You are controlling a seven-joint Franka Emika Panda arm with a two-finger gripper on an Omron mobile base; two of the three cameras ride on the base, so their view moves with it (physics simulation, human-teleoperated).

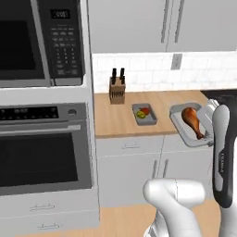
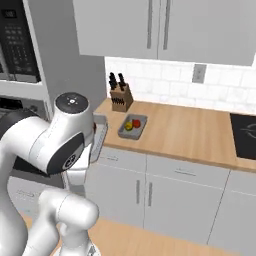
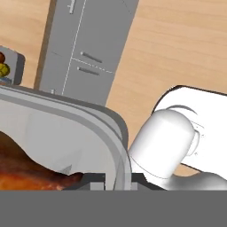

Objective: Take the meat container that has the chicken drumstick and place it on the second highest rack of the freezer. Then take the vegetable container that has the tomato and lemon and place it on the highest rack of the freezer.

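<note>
**Meat container gripped at its rim, lifted off the table edge**

You see the oven (image 1: 44,148) and microwave (image 1: 41,41) stack on the left of the left base view, and grey upper cabinets (image 1: 162,25) above a white tile wall. The wooden table (image 1: 125,118) runs right from the oven stack, with grey cabinet doors (image 1: 139,171) below it.

The arm (image 1: 222,157) rises at the right of the left base view; its upper link hides part of the meat container (image 1: 183,124). That light-grey tray sits partly past the table's front edge, out over the cabinet fronts, tilted slightly. The chicken drumstick (image 1: 192,119) lies inside it, bone end toward the front.

In the hand view the gripper (image 3: 119,177) is closed narrow on the meat container's rim, one finger either side of the wall; the drumstick fills the lower left corner.

The vegetable container (image 1: 144,114) rests on the table, well apart from the meat container and near the knife block (image 1: 117,90). Inside, the tomato (image 1: 146,111) and lemon (image 1: 140,115) touch.
</note>
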